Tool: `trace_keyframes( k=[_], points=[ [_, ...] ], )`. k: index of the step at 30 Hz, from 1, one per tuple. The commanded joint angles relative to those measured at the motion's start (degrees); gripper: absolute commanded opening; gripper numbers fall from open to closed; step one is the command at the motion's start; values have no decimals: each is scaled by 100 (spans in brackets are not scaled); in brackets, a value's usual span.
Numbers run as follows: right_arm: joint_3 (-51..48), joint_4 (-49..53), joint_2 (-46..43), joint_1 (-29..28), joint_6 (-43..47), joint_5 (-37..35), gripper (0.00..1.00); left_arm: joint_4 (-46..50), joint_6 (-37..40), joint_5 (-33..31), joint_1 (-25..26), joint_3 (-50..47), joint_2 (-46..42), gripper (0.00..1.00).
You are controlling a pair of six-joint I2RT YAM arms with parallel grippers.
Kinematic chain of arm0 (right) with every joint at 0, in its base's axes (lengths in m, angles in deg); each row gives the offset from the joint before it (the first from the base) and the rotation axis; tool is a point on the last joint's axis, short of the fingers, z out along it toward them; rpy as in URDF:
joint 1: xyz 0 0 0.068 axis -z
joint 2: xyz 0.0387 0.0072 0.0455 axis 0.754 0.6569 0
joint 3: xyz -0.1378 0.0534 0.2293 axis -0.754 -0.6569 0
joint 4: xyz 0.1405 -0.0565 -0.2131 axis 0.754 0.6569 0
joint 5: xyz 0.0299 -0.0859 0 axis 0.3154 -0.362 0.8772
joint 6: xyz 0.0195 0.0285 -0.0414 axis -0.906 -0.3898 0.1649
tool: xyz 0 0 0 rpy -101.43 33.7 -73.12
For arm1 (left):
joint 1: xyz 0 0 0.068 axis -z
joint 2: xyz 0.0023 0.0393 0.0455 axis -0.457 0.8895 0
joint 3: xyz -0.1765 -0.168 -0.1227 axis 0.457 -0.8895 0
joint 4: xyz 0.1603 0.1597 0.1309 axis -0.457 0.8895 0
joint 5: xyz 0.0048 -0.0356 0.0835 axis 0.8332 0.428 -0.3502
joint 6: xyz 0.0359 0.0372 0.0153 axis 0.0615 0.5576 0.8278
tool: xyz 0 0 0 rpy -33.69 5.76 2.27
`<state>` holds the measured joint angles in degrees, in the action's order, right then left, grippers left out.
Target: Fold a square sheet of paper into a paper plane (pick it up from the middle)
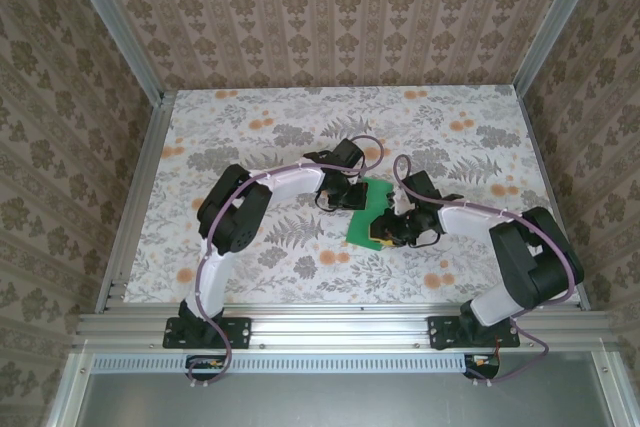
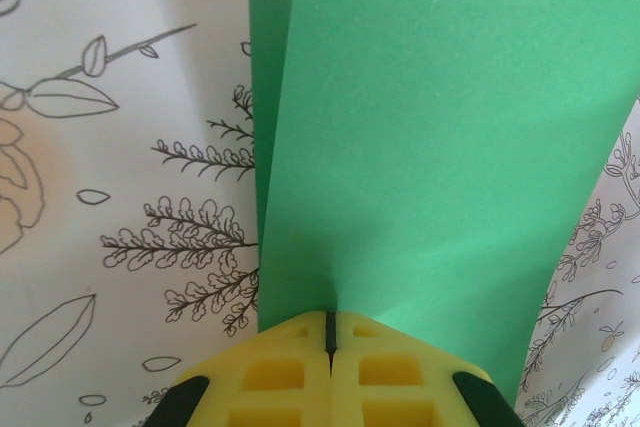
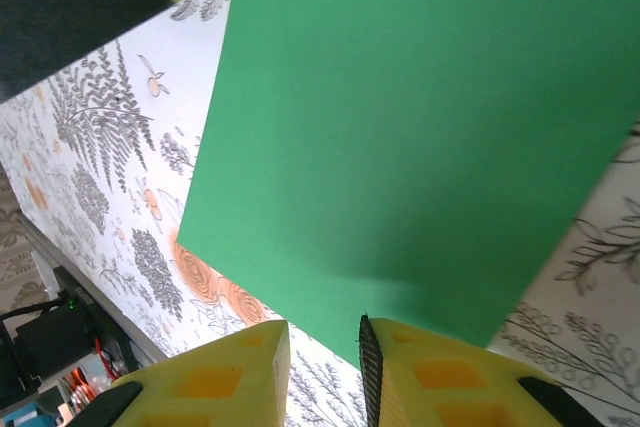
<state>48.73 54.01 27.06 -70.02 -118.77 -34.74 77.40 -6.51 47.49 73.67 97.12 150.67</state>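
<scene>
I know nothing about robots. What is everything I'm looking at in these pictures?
sheet of paper: one, bright green, mid-table between the two grippers, seemingly raised off the table, two layers showing in the left wrist view.
tablecloth: one, white with grey leaves and orange flowers, covering the table.
wallpaper: beige with a brown pattern, on three sides of the table.
metal frame: silver, along the table's edges and up the corners.
left arm: one, white and black, bolted at the near edge, reaching to the paper.
right arm: one, same colours, reaching in from the other side.
left gripper: one, yellow fingers, closed on the paper's edge.
right gripper: one, yellow fingers, open, by the paper's edge.
</scene>
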Motion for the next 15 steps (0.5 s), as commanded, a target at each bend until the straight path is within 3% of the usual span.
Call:
trace_keyframes(
  k=[1,8,15],
  points=[
    [-214,-197,129,-67,-232,130,27,247,121,-69,28,-35,231,0],
    [-218,172,249,-107,-243,-415,27,251,134,-61,28,-25,233,0],
    [-226,-4,-219,-209,-313,80,27,256,151,-52,27,-24,225,0]
  ],
)
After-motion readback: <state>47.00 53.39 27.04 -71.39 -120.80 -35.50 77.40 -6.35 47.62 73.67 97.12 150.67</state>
